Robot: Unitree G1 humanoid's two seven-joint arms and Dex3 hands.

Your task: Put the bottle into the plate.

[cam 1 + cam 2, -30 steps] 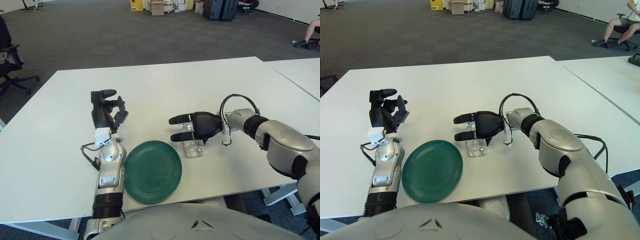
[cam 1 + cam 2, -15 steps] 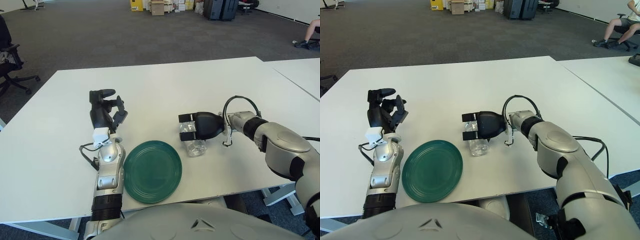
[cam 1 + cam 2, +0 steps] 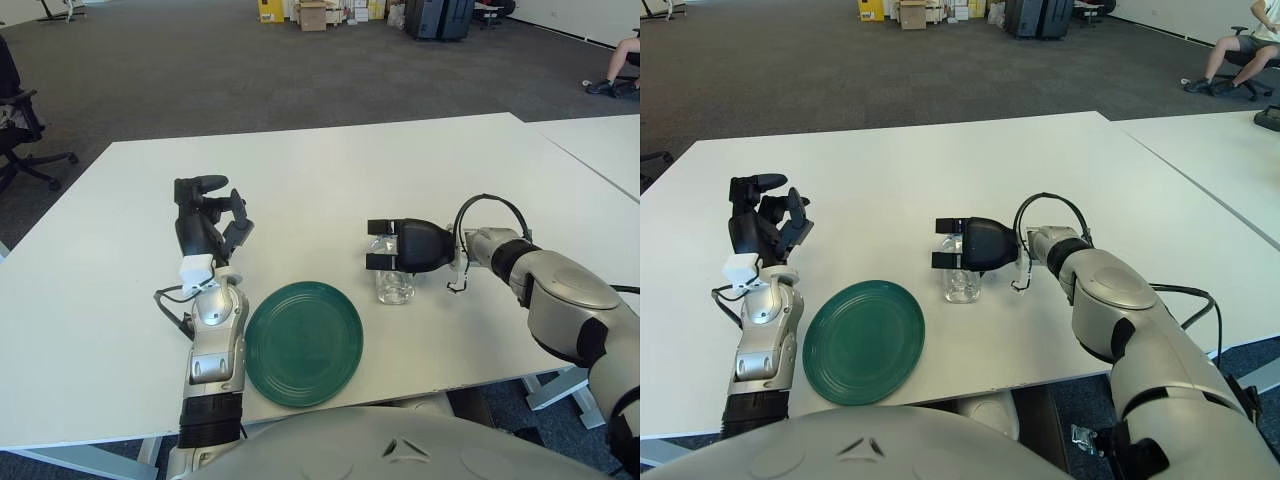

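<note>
A clear plastic bottle (image 3: 394, 283) lies on its side on the white table (image 3: 330, 170), just right of a round green plate (image 3: 303, 342) that lies near the front edge. My right hand (image 3: 383, 245) reaches in from the right, and its black fingers are curled around the bottle's upper part. The bottle's base looks to be at the table surface. My left hand (image 3: 205, 218) is raised to the left of the plate, fingers relaxed and holding nothing.
A second white table (image 3: 600, 140) adjoins at the right. An office chair (image 3: 20, 130) stands off the far left corner. Boxes and cabinets (image 3: 400, 14) line the far wall, and a seated person (image 3: 618, 68) is at the far right.
My right hand's fingers have curled from stretched out to closed around the bottle. Hand and bottle have shifted slightly right and away from me. My left hand has hardly moved.
</note>
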